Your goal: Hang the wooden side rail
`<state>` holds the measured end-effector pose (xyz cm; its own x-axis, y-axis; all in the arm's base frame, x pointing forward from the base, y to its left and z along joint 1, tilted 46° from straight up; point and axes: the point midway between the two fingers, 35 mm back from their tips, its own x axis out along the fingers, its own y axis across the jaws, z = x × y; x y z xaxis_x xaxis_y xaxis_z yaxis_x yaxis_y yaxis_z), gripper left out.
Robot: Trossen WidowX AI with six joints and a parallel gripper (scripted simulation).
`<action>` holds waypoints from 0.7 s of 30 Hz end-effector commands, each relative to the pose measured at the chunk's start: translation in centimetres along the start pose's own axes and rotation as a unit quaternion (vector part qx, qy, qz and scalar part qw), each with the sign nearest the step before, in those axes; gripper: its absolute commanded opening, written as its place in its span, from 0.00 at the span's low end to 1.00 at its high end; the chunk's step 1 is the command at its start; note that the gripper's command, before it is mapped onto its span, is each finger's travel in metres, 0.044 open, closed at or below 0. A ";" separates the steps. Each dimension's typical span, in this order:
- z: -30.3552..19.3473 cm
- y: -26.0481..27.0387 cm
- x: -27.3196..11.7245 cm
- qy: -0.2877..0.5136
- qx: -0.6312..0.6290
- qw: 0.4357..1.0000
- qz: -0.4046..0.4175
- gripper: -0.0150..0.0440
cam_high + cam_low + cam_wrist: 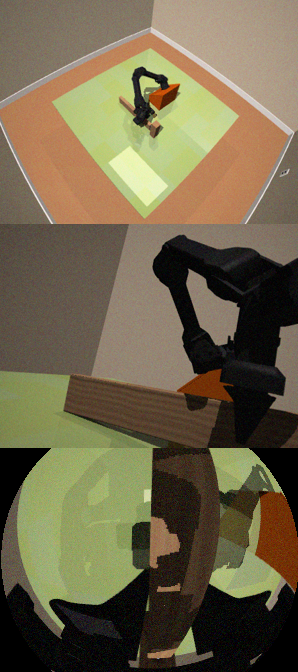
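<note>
I've got the rail (127,105) (134,406) (205,533) clamped in my gripper (144,121) (250,425) (165,573), gripped towards the end by the headboard post (155,129). It slants up off the green counter (188,151) (27,412) (45,523), its far end seemingly down. So the grasp is done, the rail is brought up to the post, and I'd call this the hanging stage. Are the hooks on the pins? Can't tell from here. Seating to confirm, then letting go and backing away: all that's left.
</note>
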<state>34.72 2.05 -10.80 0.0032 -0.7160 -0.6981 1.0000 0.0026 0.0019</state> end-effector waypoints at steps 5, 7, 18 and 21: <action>-0.4 0.2 -0.4 0.004 0.002 1.000 0.003 0.25; -0.4 0.2 -0.4 0.004 0.002 1.000 0.003 0.25; -0.5 0.3 -0.4 0.004 0.002 1.000 0.003 0.25; -0.6 0.3 -0.4 0.004 0.002 1.000 0.003 0.25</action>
<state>34.83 2.21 -10.89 0.0006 -0.7148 -0.6993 1.0000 -0.0014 0.0023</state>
